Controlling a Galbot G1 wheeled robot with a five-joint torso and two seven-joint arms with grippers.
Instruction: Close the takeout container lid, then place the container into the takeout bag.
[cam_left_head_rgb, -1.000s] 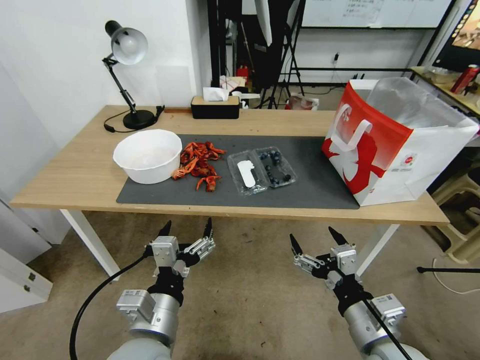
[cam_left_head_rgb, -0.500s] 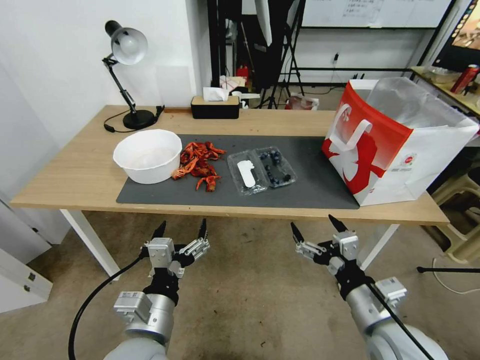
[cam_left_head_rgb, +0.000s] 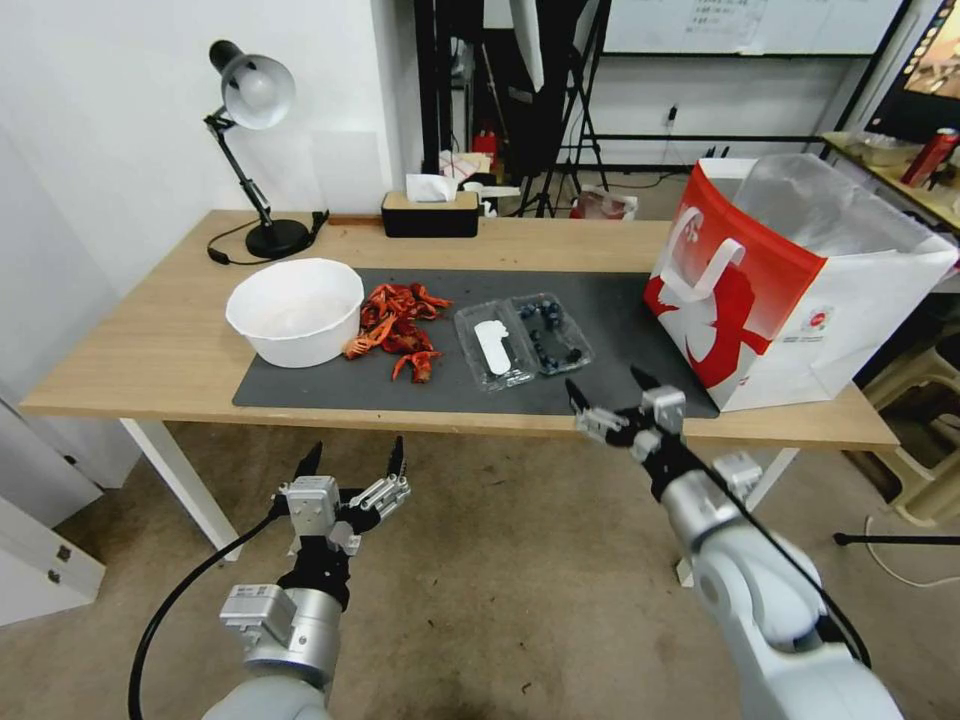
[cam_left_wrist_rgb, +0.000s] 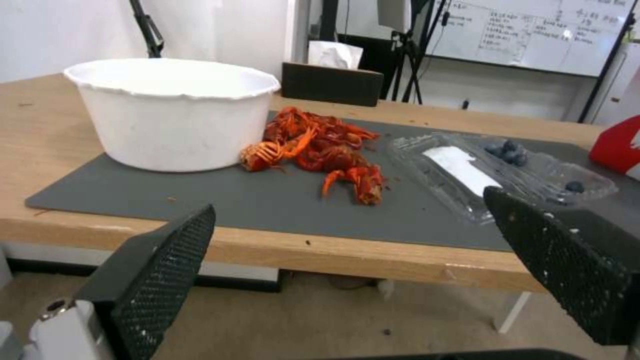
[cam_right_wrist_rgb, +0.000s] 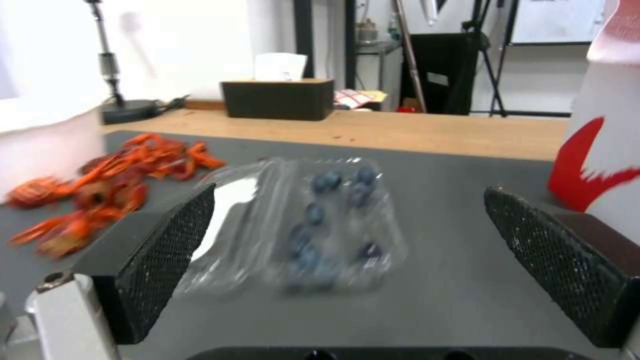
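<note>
Risen since a second ago: right gripper (cam_left_head_rgb: 608, 392), jaws spread wide, now at the desk (cam_left_head_rgb: 150, 350) edge just short of the container (cam_left_head_rgb: 523, 342). Lying open flat beside the crayfish (cam_left_head_rgb: 398, 328), lid (cam_left_head_rgb: 492, 347) down. Left gripper (cam_left_head_rgb: 348, 462) lower, jaws spread, below the desk.

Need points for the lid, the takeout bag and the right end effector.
lid (cam_left_head_rgb: 493, 348), head view, on its white sticker.
takeout bag (cam_left_head_rgb: 740, 290), head view, on its red front panel.
right end effector (cam_left_head_rgb: 608, 392), head view, midway between its open fingertips, at the table's near edge.
</note>
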